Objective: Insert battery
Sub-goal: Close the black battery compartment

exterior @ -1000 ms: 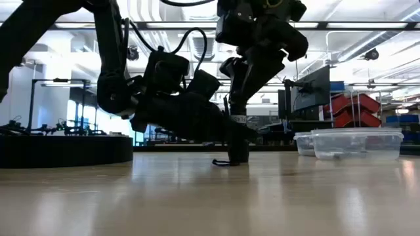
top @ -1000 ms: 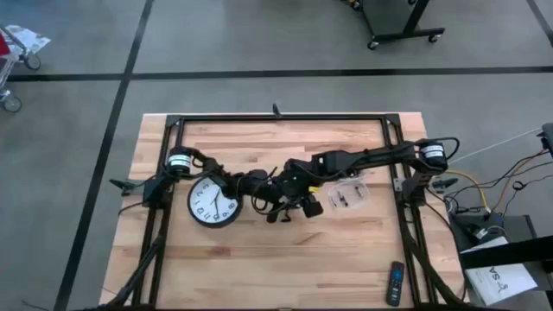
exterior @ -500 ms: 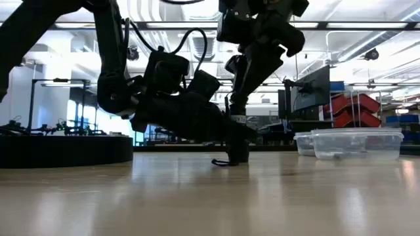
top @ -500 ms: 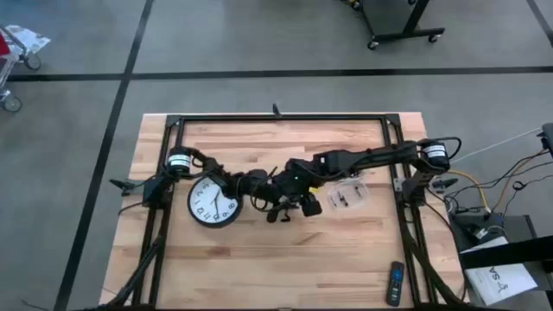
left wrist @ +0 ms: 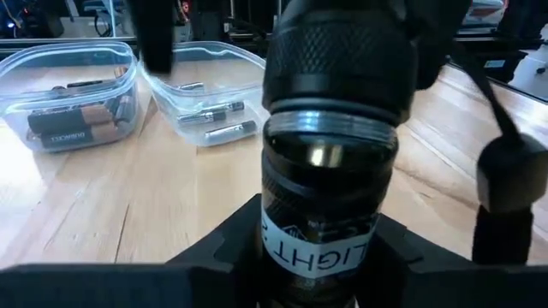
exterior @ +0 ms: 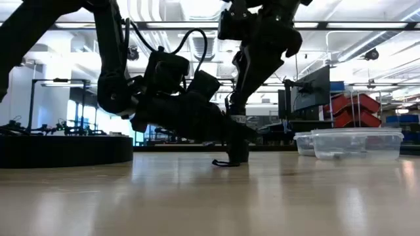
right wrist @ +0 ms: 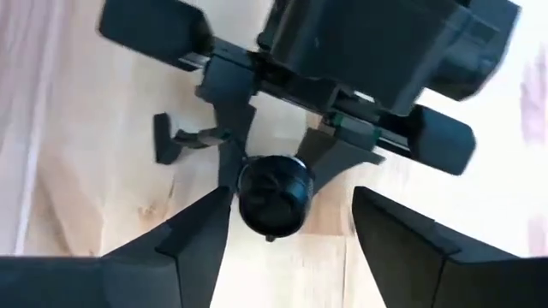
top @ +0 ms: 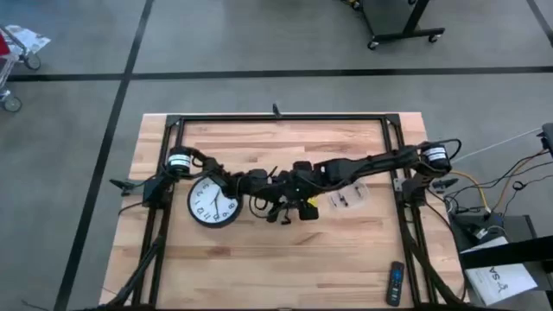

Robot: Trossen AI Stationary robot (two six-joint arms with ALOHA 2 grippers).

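Here the left gripper (left wrist: 317, 257) is clamped on a black flashlight (left wrist: 330, 162), holding it upright near the table's (top: 346, 250) middle, beside the clock (top: 212, 204). The right gripper (right wrist: 291, 231) hangs directly above the flashlight's top end, its fingers (right wrist: 184, 244) spread wide and holding nothing (they straddle the round cap without touching). Batteries (left wrist: 218, 120) lie in clear tubs (left wrist: 218, 81) on the table, apart from the flashlight.

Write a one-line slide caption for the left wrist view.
Left gripper clamps a black flashlight upright, two clear battery tubs behind on the wooden table.
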